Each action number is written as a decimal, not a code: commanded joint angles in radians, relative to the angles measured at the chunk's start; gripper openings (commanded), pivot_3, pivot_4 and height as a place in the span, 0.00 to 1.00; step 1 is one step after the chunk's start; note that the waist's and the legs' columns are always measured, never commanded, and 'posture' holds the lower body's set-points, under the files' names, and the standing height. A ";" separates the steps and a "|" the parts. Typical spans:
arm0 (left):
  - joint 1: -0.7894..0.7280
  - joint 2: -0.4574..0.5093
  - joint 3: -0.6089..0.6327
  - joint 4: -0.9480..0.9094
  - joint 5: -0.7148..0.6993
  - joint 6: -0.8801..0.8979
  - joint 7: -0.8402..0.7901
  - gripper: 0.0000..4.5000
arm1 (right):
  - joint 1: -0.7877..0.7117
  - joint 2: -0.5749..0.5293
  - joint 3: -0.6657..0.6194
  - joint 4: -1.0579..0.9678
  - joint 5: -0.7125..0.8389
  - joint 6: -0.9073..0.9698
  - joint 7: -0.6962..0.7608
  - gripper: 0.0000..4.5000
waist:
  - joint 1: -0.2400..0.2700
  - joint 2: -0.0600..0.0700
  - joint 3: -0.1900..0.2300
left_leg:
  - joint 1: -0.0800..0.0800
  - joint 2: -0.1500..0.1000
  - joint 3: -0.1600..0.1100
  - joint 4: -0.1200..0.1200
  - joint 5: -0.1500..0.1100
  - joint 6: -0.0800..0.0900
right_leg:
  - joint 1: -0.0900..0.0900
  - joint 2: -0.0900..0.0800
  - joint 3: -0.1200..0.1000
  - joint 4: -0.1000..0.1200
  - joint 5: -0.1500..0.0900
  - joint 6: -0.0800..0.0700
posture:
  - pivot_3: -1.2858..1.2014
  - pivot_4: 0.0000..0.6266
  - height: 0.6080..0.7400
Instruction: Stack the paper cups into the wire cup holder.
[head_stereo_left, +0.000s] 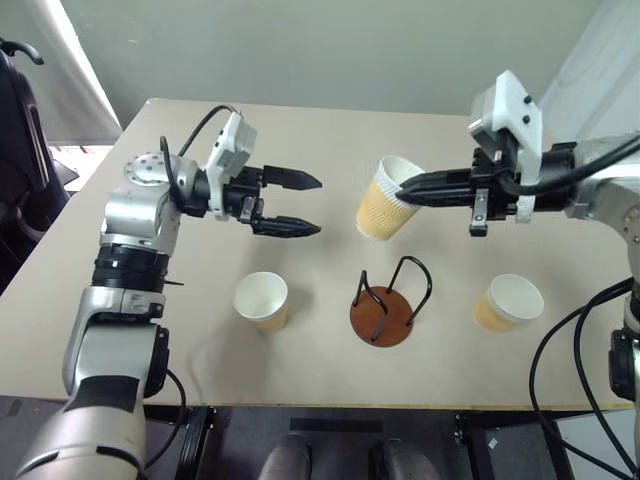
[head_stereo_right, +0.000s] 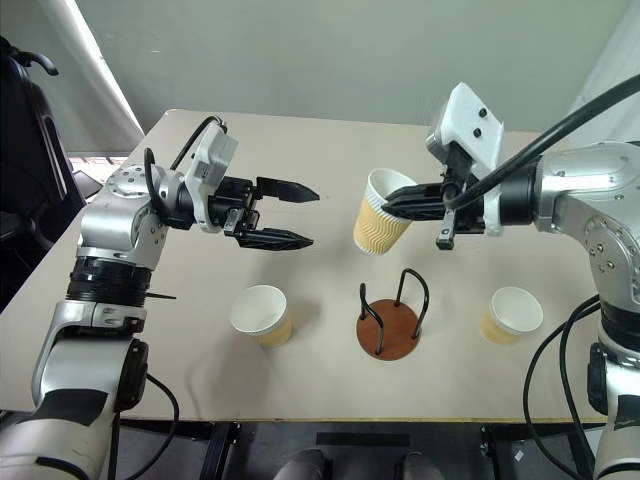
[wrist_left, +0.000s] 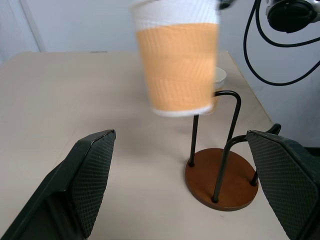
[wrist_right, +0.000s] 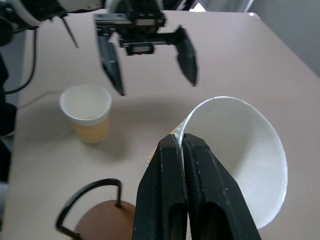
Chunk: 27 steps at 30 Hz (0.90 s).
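My right gripper (head_stereo_left: 412, 189), arm reaching leftward and nearly level, pinches the rim of one paper cup (head_stereo_left: 387, 212), lifted and tilted above the wire cup holder (head_stereo_left: 384, 306). My left gripper (head_stereo_left: 300, 204) hangs opposite, fingers spread wide, holding nothing. Two more cups (head_stereo_left: 262, 300) (head_stereo_left: 509, 302) stand on the table (head_stereo_left: 320, 140), flanking the holder.

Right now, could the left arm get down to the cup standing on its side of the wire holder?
Probably yes. The left gripper hangs open and empty above the table, and that paper cup stands upright just below it with bare table around. The right gripper, pinching another cup's rim, is off to the other side, above the wire cup holder.
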<state>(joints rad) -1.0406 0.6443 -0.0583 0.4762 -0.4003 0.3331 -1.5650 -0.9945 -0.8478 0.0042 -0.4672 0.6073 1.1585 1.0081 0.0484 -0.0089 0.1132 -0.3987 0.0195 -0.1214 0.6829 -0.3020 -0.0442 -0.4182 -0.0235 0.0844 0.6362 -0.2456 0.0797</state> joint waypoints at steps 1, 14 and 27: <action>-0.035 0.004 0.004 0.007 0.005 -0.025 -0.036 1.00 | 0.018 -0.042 -0.052 -0.070 0.063 0.036 -0.010 0.01 | 0.000 0.000 0.000 | 0.000 0.000 0.000 0.000 0.000 0.000 | 0.000 0.000 0.000 0.000 0.000 0.000 | 0.52 0.24 1.00; -0.058 -0.009 -0.005 0.054 0.016 -0.054 -0.049 1.00 | 0.146 -0.189 -0.097 -0.165 0.194 0.061 -0.007 0.01 | -0.001 0.000 0.000 | 0.000 0.000 0.000 0.000 0.000 0.000 | 0.000 0.000 0.000 0.000 0.000 0.000 | 0.52 0.24 1.00; -0.010 0.131 -0.165 -0.126 -0.189 0.051 -0.049 1.00 | 0.234 -0.234 -0.093 -0.226 0.261 0.022 -0.023 0.01 | -0.002 0.000 0.000 | 0.000 0.000 0.000 0.000 0.000 0.000 | 0.000 0.000 0.000 0.000 0.000 0.000 | 0.52 0.24 1.00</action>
<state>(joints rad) -1.0475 0.7367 -0.1938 0.4281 -0.5110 0.3523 -1.5756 -0.7567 -1.0666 -0.0663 -0.6770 0.8592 1.2050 0.9881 0.0468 -0.0089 0.1131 -0.3987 0.0196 -0.1209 0.6825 -0.3020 -0.0442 -0.4186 -0.0230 0.0848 0.6360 -0.2458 0.0800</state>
